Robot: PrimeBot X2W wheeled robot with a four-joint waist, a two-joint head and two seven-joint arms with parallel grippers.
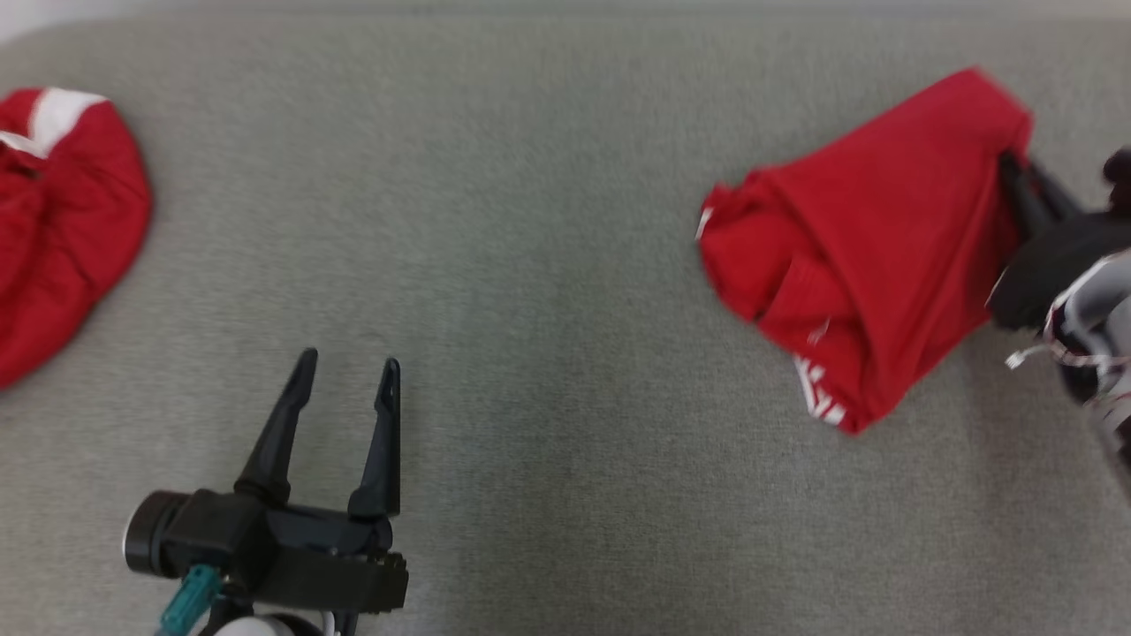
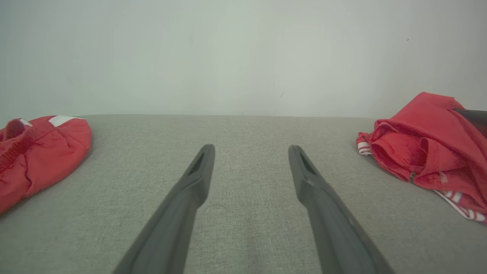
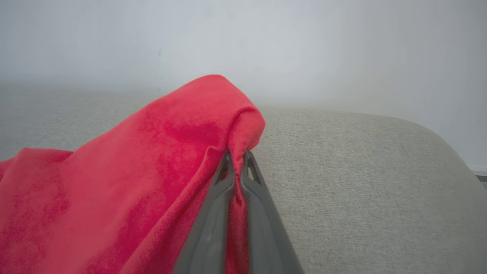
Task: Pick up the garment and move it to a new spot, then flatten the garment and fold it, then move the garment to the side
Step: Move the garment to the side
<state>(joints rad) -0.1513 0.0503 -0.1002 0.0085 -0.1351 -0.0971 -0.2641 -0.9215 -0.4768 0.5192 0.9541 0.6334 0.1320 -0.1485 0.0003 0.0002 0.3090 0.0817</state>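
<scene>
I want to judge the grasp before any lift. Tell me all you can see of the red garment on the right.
The red garment is soft, knit-looking cloth with white striped trim along one edge. It lies loosely bunched in overlapping folds on the grey fabric surface, at the right of the head view. The right gripper is shut on one corner, which rises in a peak above it.

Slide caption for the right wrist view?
Right gripper pinching a raised fold of the red garment over the grey fabric surface.
</scene>
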